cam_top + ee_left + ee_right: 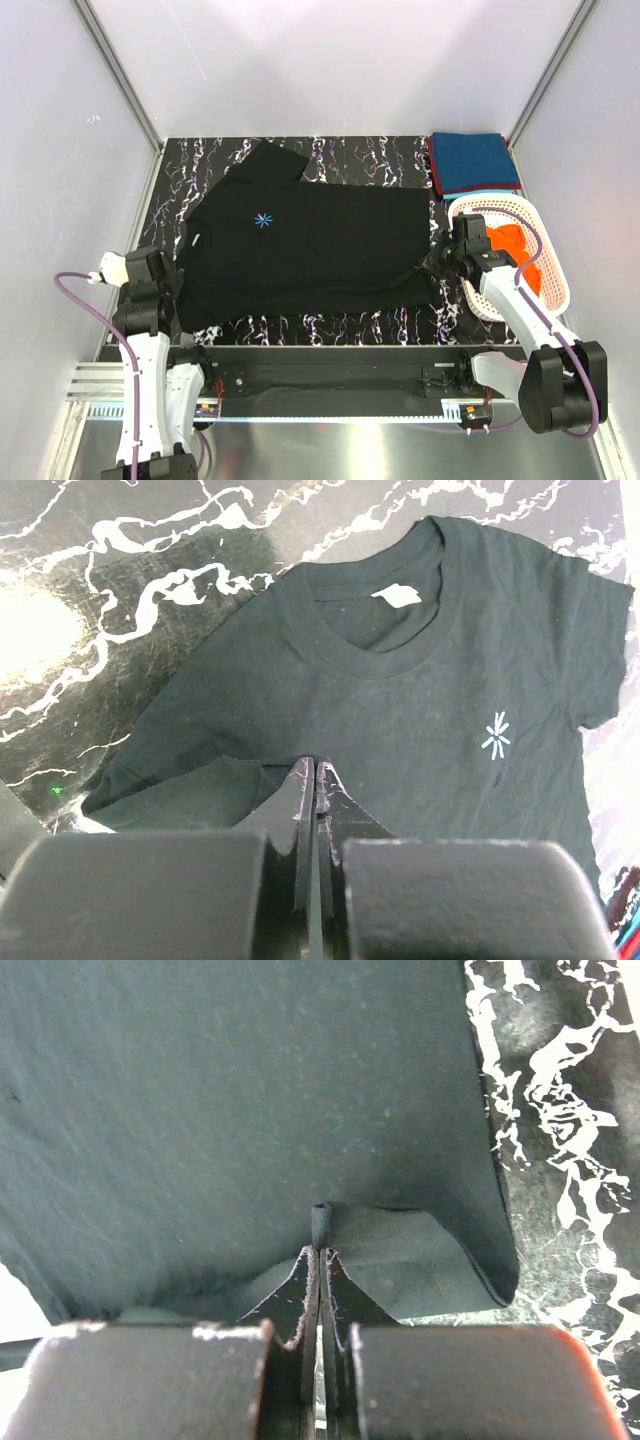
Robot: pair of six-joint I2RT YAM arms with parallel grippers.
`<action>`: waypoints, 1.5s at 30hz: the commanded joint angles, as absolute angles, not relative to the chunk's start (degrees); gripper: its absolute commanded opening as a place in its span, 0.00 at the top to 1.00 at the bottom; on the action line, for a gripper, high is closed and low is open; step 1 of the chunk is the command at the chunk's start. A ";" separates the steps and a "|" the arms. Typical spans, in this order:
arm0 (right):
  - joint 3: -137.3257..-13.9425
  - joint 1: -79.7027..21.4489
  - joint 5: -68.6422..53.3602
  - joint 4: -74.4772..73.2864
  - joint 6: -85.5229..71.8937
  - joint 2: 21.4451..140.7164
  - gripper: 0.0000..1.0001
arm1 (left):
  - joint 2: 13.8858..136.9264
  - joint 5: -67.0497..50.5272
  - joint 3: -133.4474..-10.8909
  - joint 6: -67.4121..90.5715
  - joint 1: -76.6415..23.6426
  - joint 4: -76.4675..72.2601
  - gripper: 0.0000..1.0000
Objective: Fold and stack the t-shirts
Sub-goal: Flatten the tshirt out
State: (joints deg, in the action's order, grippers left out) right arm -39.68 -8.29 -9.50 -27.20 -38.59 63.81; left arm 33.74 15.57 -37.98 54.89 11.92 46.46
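Marbled table (350, 325): left pincer (314, 768) and right pincer (320, 1255) pinch limp, light black shirt (320, 240) spread ahead; edges likely grip best.

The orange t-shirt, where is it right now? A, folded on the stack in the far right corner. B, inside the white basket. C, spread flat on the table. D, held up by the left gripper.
B: the orange t-shirt lies bunched inside the white basket at the table's right side, while the black t-shirt is the one spread out flat.
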 commanded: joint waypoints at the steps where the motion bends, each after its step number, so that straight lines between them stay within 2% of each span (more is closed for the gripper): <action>1: -39.73 -8.35 -7.83 -25.14 -38.58 63.98 1.00 | 36.20 17.59 -38.85 55.29 11.78 40.79 1.00; 19: -41.57 -8.35 -0.27 -26.54 -37.97 64.60 1.00 | 63.70 8.53 -51.40 45.36 11.43 29.54 1.00; 39: -45.35 -8.35 3.78 -25.84 -35.33 69.96 1.00 | 82.79 2.20 -66.18 32.27 7.56 27.16 1.00; 45: -45.88 -8.35 3.95 -25.49 -34.72 70.40 1.00 | 87.53 6.23 -69.34 27.51 3.87 27.51 1.00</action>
